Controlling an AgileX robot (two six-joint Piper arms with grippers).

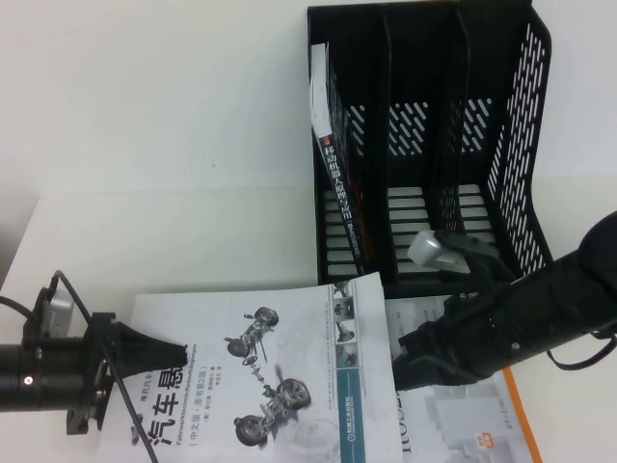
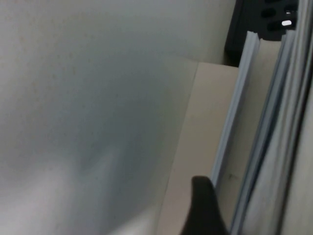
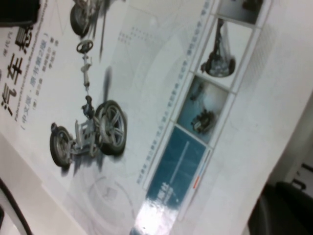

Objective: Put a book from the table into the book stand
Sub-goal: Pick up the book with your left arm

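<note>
The book (image 1: 260, 371) lies flat on the counter (image 1: 193, 241), in front of the book stand (image 1: 434, 145). Left claw (image 1: 174, 349) at its left edge, right claw (image 1: 400, 349) at its right edge; grip state cannot be told. Close the left claw on the left edge.

I see a dark-spined book (image 1: 337, 183) standing upright in the leftmost slot, and an orange-edged book (image 1: 463, 415) lying flat, partly covered, near the front edge.

My left gripper (image 1: 159, 349) is black, with pointed fingers, a silver block and thin black cable. My right gripper (image 1: 405, 349) is black too, topped by a grey camera.
</note>
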